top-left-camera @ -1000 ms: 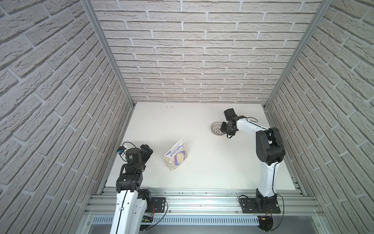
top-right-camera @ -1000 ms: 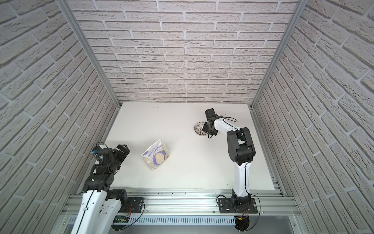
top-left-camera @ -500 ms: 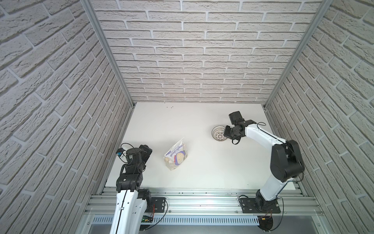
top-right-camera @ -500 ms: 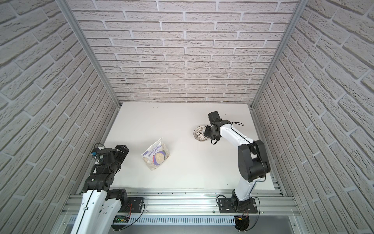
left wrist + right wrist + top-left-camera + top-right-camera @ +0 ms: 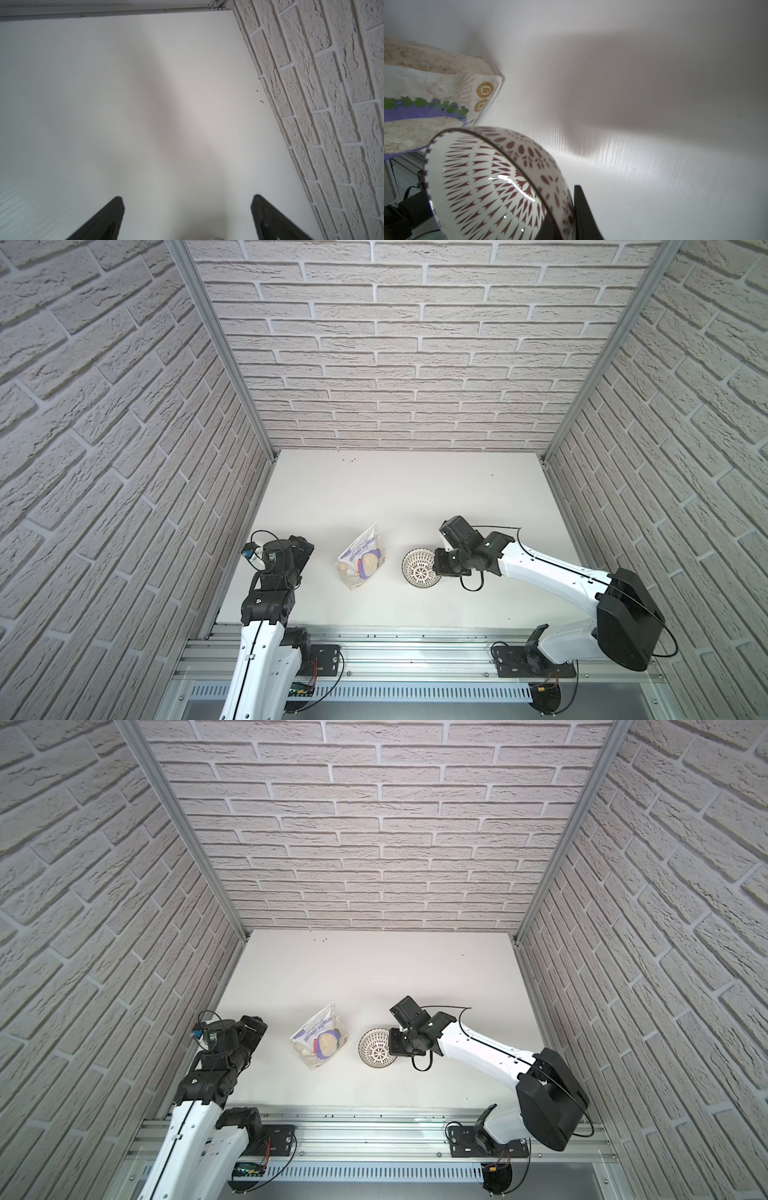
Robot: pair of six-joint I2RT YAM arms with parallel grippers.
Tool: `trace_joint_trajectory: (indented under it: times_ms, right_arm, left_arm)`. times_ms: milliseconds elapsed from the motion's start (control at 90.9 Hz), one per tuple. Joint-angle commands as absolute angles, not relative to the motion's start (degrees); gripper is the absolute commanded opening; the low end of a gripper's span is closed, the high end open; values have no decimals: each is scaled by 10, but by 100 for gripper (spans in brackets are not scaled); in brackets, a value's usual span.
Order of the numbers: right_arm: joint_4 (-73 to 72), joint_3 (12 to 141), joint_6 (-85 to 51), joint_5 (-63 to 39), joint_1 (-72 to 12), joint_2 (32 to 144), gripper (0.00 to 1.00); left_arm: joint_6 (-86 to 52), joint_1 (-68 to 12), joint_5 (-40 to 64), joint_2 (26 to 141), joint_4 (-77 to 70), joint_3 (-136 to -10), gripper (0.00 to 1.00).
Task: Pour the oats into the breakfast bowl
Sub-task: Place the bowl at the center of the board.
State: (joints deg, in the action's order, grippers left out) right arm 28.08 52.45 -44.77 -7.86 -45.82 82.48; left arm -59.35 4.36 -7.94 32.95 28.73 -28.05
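1. Where the right gripper clamped its rim, the bowl hung tilted just beside the oats pouch, not touching it.
2. The left gripper stood wide open, empty, over bare table, well apart from both.

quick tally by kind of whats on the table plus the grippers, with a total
oats pouch: 1
breakfast bowl: 1, its wall pinched in the right gripper
grippers: 2, left gripper open over bare table, right gripper on the bowl
total: 4
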Motion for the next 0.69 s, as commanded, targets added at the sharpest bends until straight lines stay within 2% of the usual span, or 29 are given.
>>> trace_joint_trajectory:
  times_ms: [0,209,506,682]
  right_arm:
    - [226,545,-471,-82,-480,859,3]
    - [230,575,-470,-70,-511,922,4]
    - [258,568,-488,-36,-530,935,4]
    - [262,559,-491,-17,-533,930,11]
  left_arm:
    - [-595,40,-89,325,279,-293,98]
    - [-610,36,-90,314,291,-283,98]
    - [-614,35,-97,309,301,-281,98]
    - [-615,35,-102,308,303,-279,98]
